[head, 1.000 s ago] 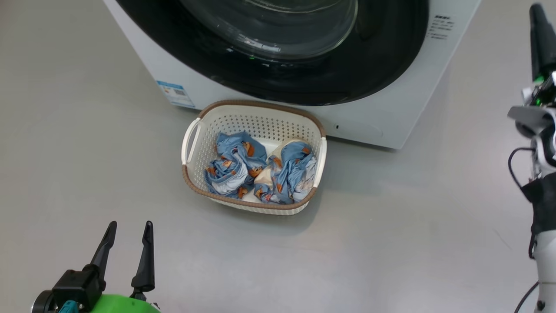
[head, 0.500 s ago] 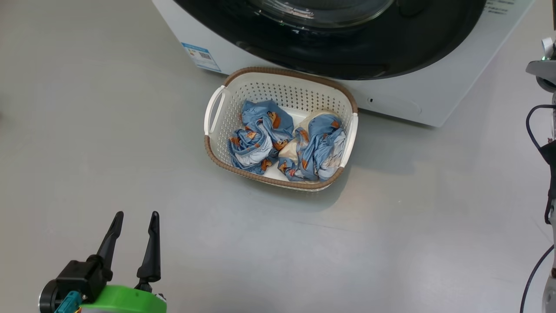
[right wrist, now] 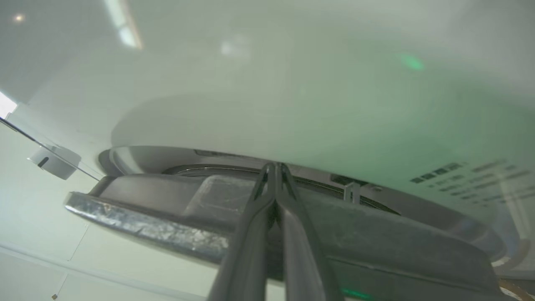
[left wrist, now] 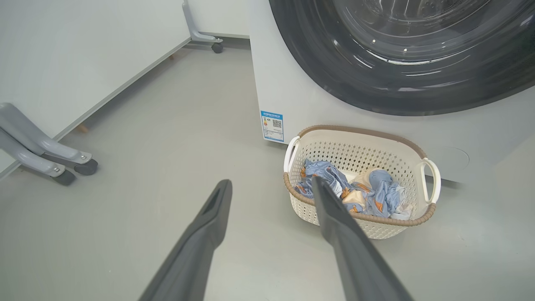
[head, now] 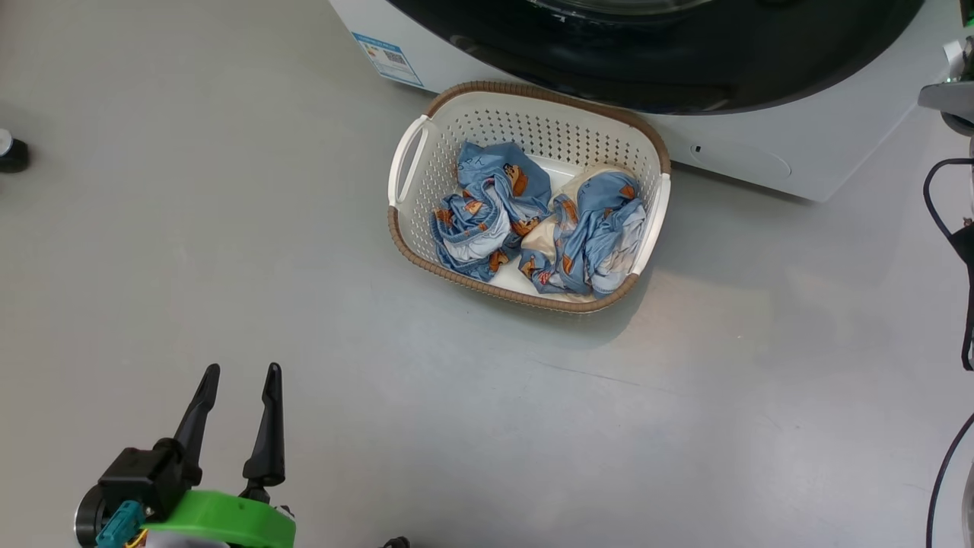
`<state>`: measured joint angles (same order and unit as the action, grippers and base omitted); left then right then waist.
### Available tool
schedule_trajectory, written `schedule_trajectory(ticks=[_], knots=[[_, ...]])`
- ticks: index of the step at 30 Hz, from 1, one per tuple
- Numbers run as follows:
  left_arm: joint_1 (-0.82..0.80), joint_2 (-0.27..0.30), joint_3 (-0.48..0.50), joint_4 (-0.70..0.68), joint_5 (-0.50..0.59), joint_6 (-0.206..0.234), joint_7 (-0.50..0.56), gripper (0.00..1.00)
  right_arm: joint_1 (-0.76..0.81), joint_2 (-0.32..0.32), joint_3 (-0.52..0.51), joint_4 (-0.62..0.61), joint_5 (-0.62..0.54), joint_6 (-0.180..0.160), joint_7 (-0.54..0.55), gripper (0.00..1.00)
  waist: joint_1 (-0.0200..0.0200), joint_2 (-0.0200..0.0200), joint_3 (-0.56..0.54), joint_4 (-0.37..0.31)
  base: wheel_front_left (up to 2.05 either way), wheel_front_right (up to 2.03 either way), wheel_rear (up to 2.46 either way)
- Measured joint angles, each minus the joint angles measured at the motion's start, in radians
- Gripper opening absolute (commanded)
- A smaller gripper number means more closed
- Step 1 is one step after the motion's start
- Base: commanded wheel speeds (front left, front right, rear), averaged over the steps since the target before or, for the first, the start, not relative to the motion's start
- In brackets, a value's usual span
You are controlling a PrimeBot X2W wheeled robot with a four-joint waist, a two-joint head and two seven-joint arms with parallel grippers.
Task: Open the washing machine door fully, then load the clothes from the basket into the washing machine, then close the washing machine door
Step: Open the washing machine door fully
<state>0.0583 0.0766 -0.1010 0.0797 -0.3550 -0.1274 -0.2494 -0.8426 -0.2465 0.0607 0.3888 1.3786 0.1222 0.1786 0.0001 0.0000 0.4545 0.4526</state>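
Clothes (head: 487, 221) in basket (head: 533, 114), right pincer (right wrist: 274, 168) closed (wrist view)

1. Loads of bare floor (head: 228, 251) between the left gripper (head: 242, 369), fingers spread, and the basket (head: 533, 90). Nothing in the way there.
2. Basket top is open, so the clothes (head: 533, 221) are reachable from above.
3. Far side is tight: the washing machine (head: 746, 156) and the door (head: 685, 68) stand just beyond the basket's far rim.
4. Far left, grey caster legs (left wrist: 46, 161) sit by the wall.
5. The right gripper (right wrist: 273, 166), fingers pinched together, has its tips at the thin gap along the door's edge.
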Motion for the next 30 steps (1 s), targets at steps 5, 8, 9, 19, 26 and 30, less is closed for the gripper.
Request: schedule_trajectory(ticks=[5,8,9,19,26,30], knots=[[-0.007,-0.002,0.002,0.006,-0.005,0.0,0.0,1.0,-0.028,-0.007,0.015,0.009,0.003,0.0,0.022,0.0,0.0,0.0,0.008,0.007,0.0,0.0,0.0],[-0.007,-0.003,0.006,0.009,-0.005,0.0,0.0,1.0,-0.043,-0.013,0.024,0.012,0.005,0.0,0.042,0.0,-0.0001,0.0,0.007,0.007,0.0,0.0,0.0],[-0.007,-0.003,0.007,0.01,-0.005,0.0,0.0,1.0,-0.049,-0.017,0.03,0.017,0.007,0.0,0.051,0.0,-0.0001,0.0,0.006,0.006,0.0,0.0,0.0],[-0.007,-0.005,0.009,0.017,-0.005,0.0,0.0,1.0,-0.073,-0.035,0.063,0.041,0.037,-0.001,0.119,0.0,-0.0001,0.0,-0.003,-0.007,0.0,0.0,0.0],[-0.007,-0.005,0.014,0.02,-0.005,0.0,0.0,1.0,-0.074,-0.034,0.077,0.048,0.057,-0.001,0.152,0.0,-0.0001,0.0,-0.008,-0.018,0.0,0.0,0.0],[-0.007,-0.005,0.017,0.02,-0.005,0.0,0.0,1.0,-0.074,-0.03,0.083,0.049,0.075,-0.001,0.169,0.0,-0.0001,0.0,-0.011,-0.026,0.0,0.0,0.0]])
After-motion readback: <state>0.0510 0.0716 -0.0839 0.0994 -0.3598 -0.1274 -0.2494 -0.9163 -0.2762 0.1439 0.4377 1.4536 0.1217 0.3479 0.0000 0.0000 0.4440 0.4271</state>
